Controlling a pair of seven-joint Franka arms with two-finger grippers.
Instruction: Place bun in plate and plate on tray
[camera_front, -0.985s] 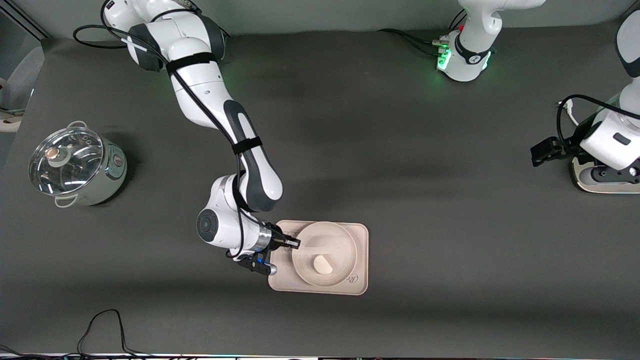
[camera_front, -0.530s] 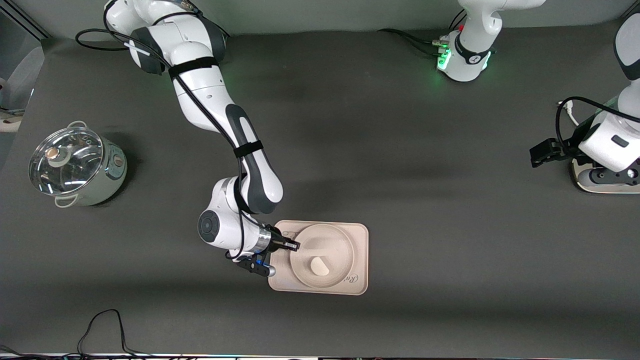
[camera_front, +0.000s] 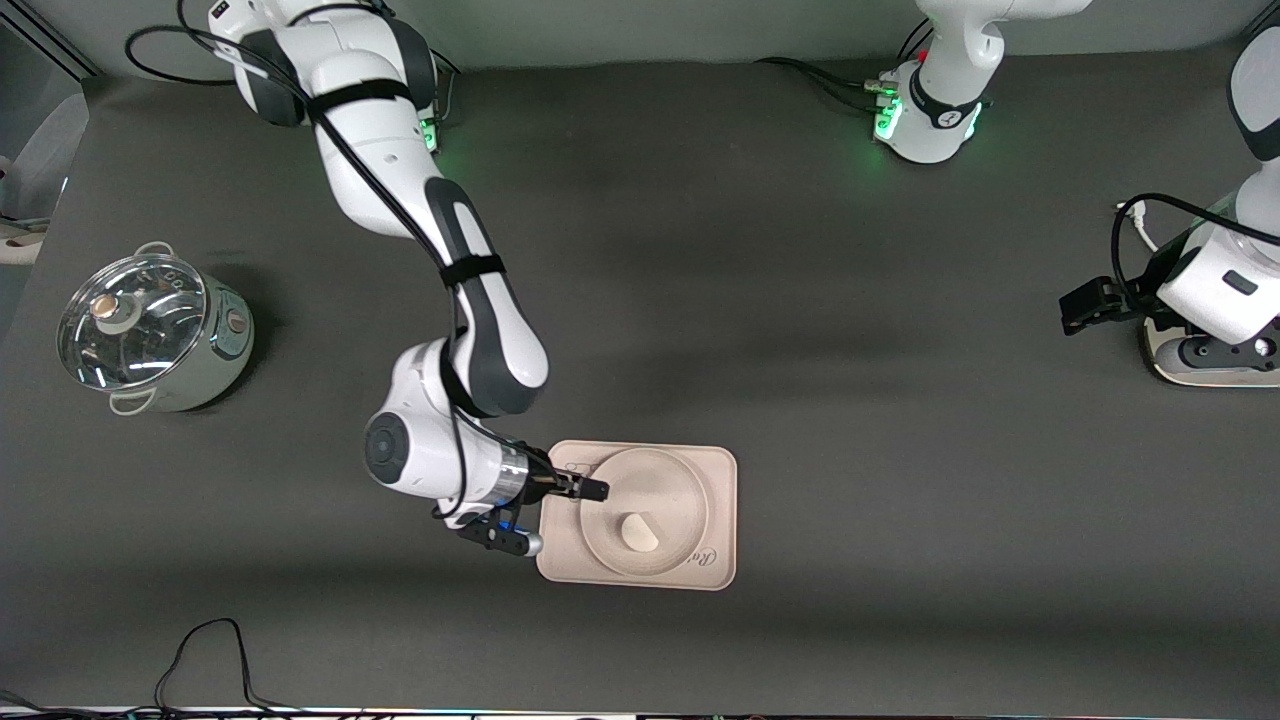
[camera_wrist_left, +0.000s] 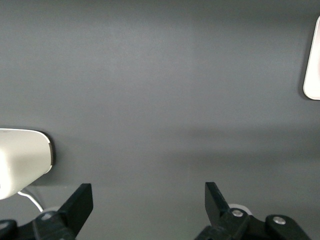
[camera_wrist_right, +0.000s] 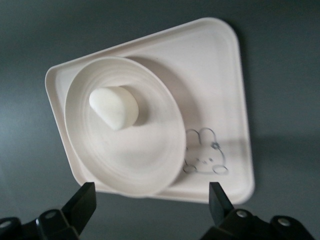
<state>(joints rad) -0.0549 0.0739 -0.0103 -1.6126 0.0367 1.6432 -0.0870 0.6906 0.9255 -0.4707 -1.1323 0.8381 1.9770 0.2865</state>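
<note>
Right gripper (camera_front: 590, 489) spread open, empty, over tray (camera_front: 722, 470) edge; left gripper (camera_wrist_left: 147, 207) waiting, open. Bun (camera_front: 639, 532) in plate (camera_front: 690, 500) on tray

On the tray (camera_front: 722, 520), at the corner nearer to the front camera and toward the left arm's end of the worktop, some script letters show beside the plate (camera_front: 690, 500). Only "R" and perhaps one more letter can be read; the plate's rim covers the rest. I can read no other text.
</note>
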